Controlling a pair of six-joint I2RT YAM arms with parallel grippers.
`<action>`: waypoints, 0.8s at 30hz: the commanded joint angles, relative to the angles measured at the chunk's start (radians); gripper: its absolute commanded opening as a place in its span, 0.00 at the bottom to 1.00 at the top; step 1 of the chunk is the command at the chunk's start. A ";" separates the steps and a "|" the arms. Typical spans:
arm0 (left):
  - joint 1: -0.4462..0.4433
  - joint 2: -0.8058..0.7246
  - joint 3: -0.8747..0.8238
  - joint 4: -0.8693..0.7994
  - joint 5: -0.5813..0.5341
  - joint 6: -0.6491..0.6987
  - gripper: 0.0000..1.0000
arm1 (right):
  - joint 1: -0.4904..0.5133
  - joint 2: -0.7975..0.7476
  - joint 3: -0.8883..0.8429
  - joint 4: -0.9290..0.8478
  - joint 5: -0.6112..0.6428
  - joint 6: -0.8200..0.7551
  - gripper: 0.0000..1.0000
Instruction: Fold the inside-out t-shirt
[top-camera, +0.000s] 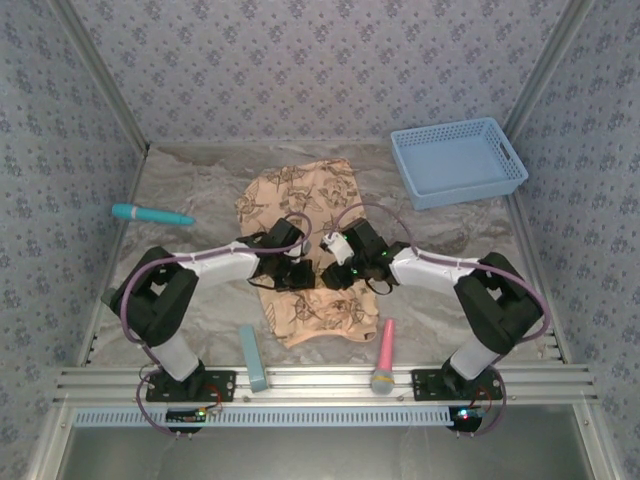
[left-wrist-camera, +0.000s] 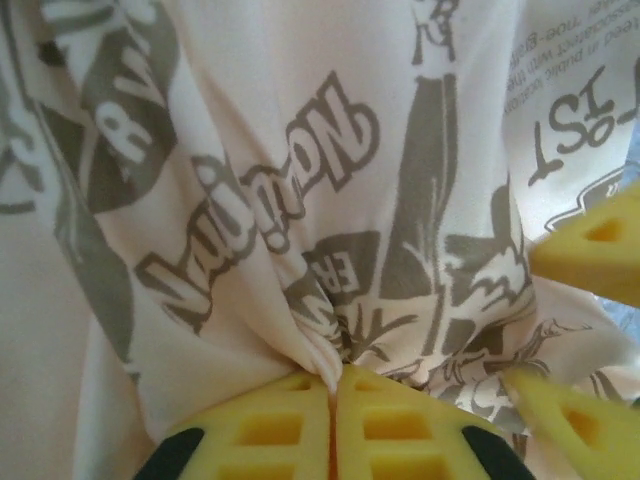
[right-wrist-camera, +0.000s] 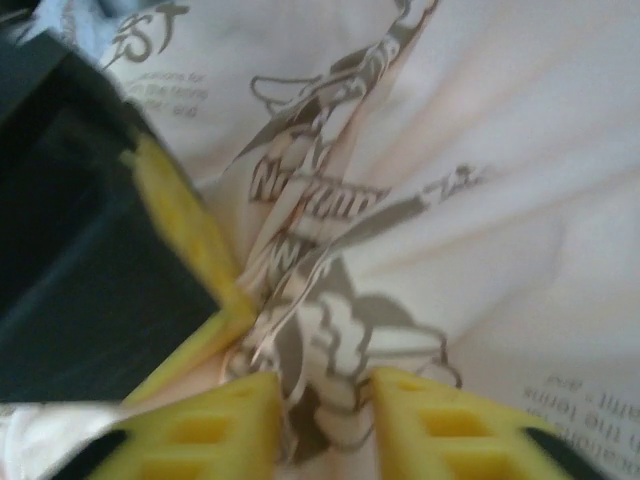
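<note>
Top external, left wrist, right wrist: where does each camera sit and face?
Top external: above and behind, looking down at the table; both arms, t-shirt between.
Left wrist: on the left gripper, own fingers pinching the t-shirt ahead.
Right wrist: on the right gripper, own fingers astride a t-shirt ridge.
Shared: each wrist view shows the other gripper's yellow fingers.

The inside-out t-shirt (right-wrist-camera: 470, 150) print reads "ST"; other lettering unclear.
</note>
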 joint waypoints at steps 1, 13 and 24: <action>-0.031 -0.083 -0.039 0.036 -0.017 0.063 0.03 | -0.009 0.022 0.043 -0.042 0.016 0.045 0.13; -0.141 -0.324 -0.183 0.177 -0.021 0.283 0.00 | -0.155 -0.057 0.062 -0.124 -0.007 0.121 0.00; -0.250 -0.304 -0.195 0.138 -0.101 0.288 0.36 | -0.197 -0.069 -0.002 -0.179 0.117 0.159 0.22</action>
